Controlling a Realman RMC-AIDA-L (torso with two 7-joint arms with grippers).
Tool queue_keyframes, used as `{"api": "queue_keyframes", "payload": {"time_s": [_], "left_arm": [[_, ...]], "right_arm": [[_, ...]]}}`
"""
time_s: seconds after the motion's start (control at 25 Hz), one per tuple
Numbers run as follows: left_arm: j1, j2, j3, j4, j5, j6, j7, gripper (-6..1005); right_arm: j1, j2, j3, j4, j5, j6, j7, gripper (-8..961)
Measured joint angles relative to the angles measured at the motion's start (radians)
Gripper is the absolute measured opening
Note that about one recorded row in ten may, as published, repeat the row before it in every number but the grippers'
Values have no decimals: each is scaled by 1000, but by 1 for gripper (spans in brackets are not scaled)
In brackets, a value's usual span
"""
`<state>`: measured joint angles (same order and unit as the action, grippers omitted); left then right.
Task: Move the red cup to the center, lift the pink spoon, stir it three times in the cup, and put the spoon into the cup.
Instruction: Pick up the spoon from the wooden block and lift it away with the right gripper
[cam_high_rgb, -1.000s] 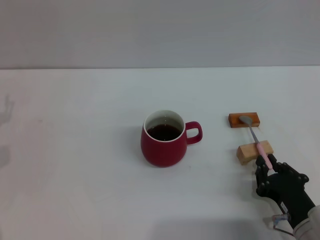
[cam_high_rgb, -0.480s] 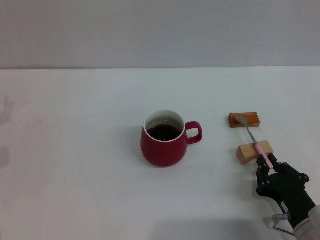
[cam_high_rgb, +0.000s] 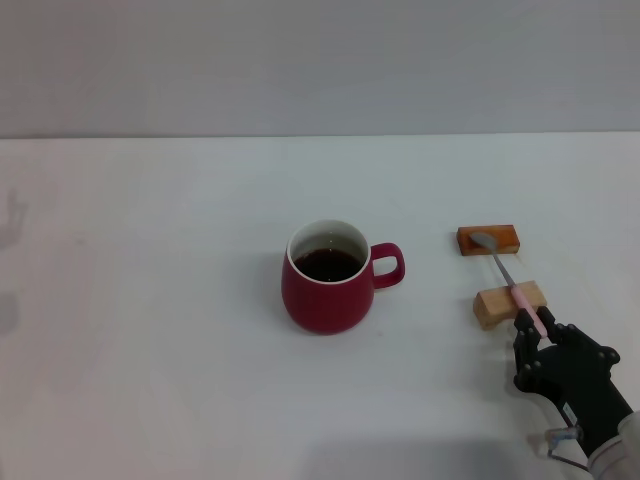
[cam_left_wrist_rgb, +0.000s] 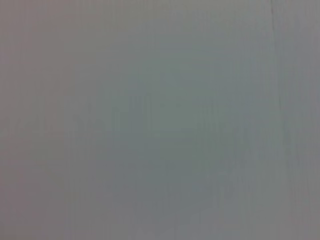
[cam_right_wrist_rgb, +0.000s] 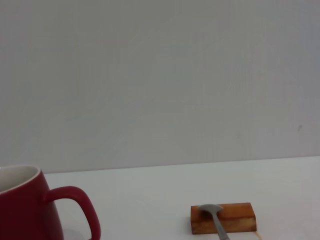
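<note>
No words or labels show on anything. The red cup sits mid-table with dark drink inside, handle pointing to 3 o'clock. At its 3 o'clock, the pink spoon lies across a dark block and a light block. The right gripper, at 5 o'clock, pinches the spoon's pink end. The right wrist view shows the cup's handle from the side. The left wrist view shows only grey.

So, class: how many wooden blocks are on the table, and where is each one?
2. The darker block lies farther back, under the bowl of the pink spoon; the paler block lies nearer the right gripper, under its handle.
</note>
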<state>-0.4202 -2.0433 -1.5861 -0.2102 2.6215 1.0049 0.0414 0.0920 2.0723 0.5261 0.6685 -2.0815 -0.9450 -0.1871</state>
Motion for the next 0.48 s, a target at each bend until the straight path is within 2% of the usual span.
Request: {"api": "queue_keyframes", "payload": {"time_s": [0.48], "left_arm": [[-1, 0, 0, 0, 0, 0, 0, 846]], "right_arm": [[4, 1, 2, -4, 0, 0, 0, 166]]}}
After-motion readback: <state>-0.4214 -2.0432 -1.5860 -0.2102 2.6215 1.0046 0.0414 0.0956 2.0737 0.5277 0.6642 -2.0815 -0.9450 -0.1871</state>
